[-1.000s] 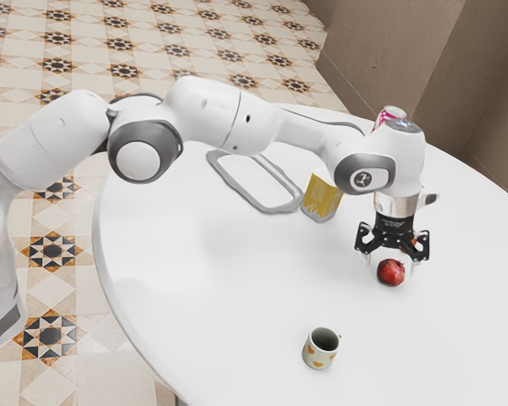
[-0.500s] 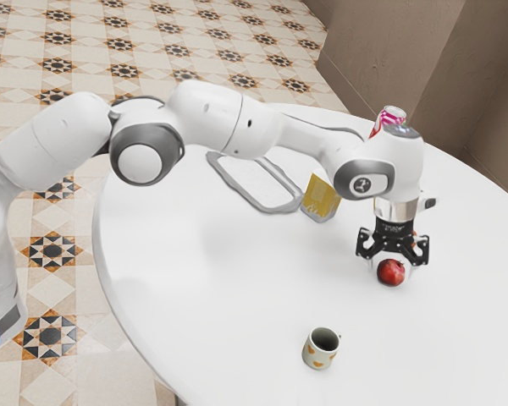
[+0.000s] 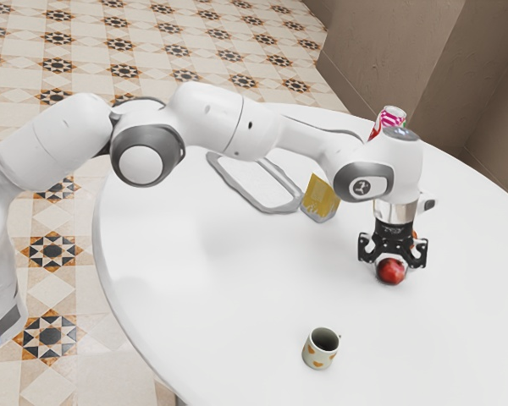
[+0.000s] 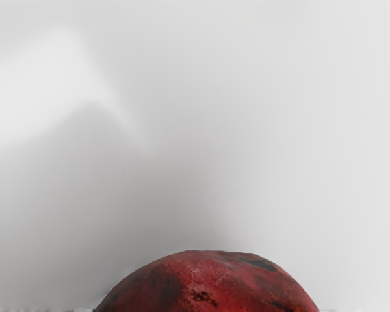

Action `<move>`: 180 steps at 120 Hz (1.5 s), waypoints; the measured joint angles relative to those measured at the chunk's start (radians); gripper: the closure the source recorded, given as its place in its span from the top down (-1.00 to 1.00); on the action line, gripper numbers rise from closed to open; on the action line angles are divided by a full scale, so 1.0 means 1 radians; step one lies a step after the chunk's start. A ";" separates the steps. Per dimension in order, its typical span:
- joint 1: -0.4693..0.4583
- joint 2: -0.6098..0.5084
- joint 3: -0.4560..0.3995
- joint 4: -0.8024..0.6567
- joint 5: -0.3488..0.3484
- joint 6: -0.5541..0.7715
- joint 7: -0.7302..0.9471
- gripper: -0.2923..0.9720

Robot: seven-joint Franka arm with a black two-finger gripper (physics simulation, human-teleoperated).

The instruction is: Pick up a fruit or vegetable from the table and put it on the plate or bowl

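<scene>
Mug, cream with orange marks, stands upright nearest the camera on the round white tabletop. At about 1 o'clock from it, the red fruit rests on the tabletop. The jaws are lowered over it, closed in and gripping it on either side. In the wrist view the fruit shows dark-flecked red skin just under the hand. Farther back, at 10 o'clock from the fruit, a yellow box stands just beside a grey tray lying flat. At 12 o'clock from the fruit, behind the arm's wrist, a red-and-white can stands upright.
</scene>
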 joint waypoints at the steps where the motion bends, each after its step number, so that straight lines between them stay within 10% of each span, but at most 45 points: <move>1: 0.000 -0.001 0.000 0.000 0.000 0.000 -0.001 -0.02; 22: -0.009 -0.065 0.010 -0.047 0.006 -0.003 -0.025 -0.06; 67: 0.121 -0.811 0.226 -0.681 -0.045 -0.139 -0.123 -0.04; 104: 0.447 -0.732 0.225 -0.731 -0.125 -0.209 -0.136 -0.05; 134: 0.289 -0.719 0.221 -0.728 -0.135 -0.217 -0.133 -0.06; 180: 0.335 -0.673 0.224 -0.717 -0.141 -0.216 -0.123 0.08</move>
